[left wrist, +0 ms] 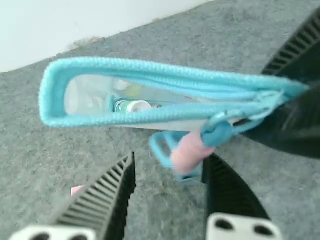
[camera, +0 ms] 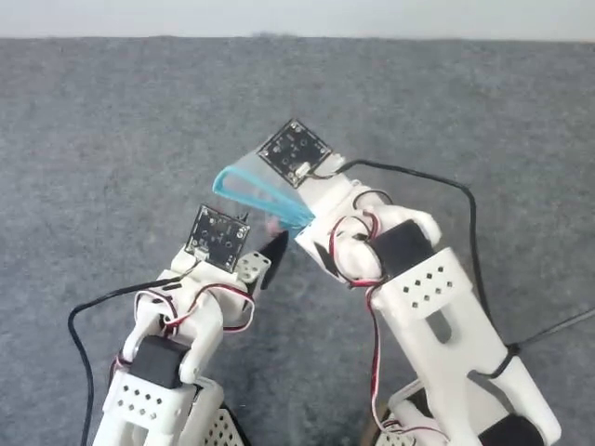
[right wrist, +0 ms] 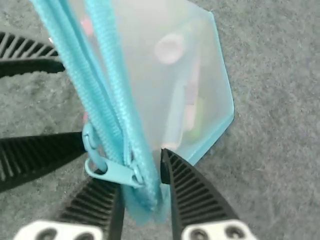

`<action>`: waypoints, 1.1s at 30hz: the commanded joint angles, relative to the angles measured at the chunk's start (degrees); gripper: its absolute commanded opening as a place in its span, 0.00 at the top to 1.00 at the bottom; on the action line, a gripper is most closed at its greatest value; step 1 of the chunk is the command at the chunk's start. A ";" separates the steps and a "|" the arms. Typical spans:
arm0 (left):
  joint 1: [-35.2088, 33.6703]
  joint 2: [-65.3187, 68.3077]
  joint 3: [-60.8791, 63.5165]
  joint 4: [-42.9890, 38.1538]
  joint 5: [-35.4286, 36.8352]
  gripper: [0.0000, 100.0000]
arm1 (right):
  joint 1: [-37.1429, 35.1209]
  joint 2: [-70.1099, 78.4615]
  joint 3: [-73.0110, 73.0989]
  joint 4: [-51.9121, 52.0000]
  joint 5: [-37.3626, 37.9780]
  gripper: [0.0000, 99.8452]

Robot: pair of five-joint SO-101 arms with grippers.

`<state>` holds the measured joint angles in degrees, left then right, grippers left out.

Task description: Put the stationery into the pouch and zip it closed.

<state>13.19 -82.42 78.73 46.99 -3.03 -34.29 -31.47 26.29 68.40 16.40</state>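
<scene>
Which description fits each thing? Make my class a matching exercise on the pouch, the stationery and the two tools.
Things:
1 pouch
2 stationery
3 left tool
4 right tool

Descriptions:
A shut on the pouch's end
B open, either side of the pink pull tab
C mouth unzipped
D inside the pouch

Pairs: 1-C, 2-D, 3-B, 4-A

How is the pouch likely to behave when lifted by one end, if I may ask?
Probably floppy: the pouch is thin translucent film, its mouth gaping beyond the right claw. Likely light, holding only small stationery. Its smooth film may slip.
</scene>
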 commanded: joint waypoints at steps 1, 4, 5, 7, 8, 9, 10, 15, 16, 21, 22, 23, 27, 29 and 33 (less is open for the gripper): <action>0.70 0.70 -0.75 -2.11 -0.70 0.83 | -0.40 -2.59 1.05 -2.68 -0.53 0.99; 0.44 0.44 -0.75 -2.11 -0.70 0.86 | -0.13 -2.59 2.46 -3.74 -0.53 0.99; 0.35 0.35 -0.75 -2.11 -0.70 0.88 | 0.04 -2.59 2.64 -3.74 -0.53 0.99; 0.35 0.35 -0.75 -2.11 -0.88 0.92 | 0.84 -2.59 3.34 -3.65 -0.53 0.99; 0.26 0.35 -0.75 -2.11 -0.88 0.94 | 1.36 -2.59 3.69 -3.65 -0.44 0.99; 0.26 0.35 -0.75 -2.11 -0.88 0.95 | 1.89 -2.59 4.04 -3.74 -0.44 0.99; 0.26 0.35 -0.75 -2.11 -0.97 0.97 | 2.59 -2.59 4.57 -3.74 0.35 0.99; -0.62 0.35 -0.75 -2.11 -1.05 0.98 | 5.32 -2.59 8.44 -6.55 2.20 0.99; -1.67 0.35 -0.84 -2.20 -1.05 0.98 | 5.85 -2.59 9.49 -7.60 2.29 0.99; -5.89 0.35 -0.92 -2.90 -1.05 0.98 | 6.81 -2.59 11.60 -9.71 3.08 0.99; -6.33 0.35 -0.84 -3.16 -1.05 0.98 | 6.81 -2.59 11.60 -9.71 3.43 0.99; -6.77 0.35 -0.84 -3.34 -1.05 0.98 | 6.81 -2.59 11.60 -9.71 3.60 0.99; -7.21 0.35 -0.84 -3.16 -1.05 0.98 | 7.96 -2.59 11.60 -9.71 3.60 0.99; -6.68 0.35 -0.84 -2.55 -1.05 0.98 | 8.13 -2.59 11.60 -9.80 3.52 0.99; -2.02 0.26 -2.59 2.81 -1.05 0.93 | 8.04 -2.59 11.34 -10.77 3.43 0.99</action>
<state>7.12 -82.24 78.81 45.67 -3.65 -28.13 -33.14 37.98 59.16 19.47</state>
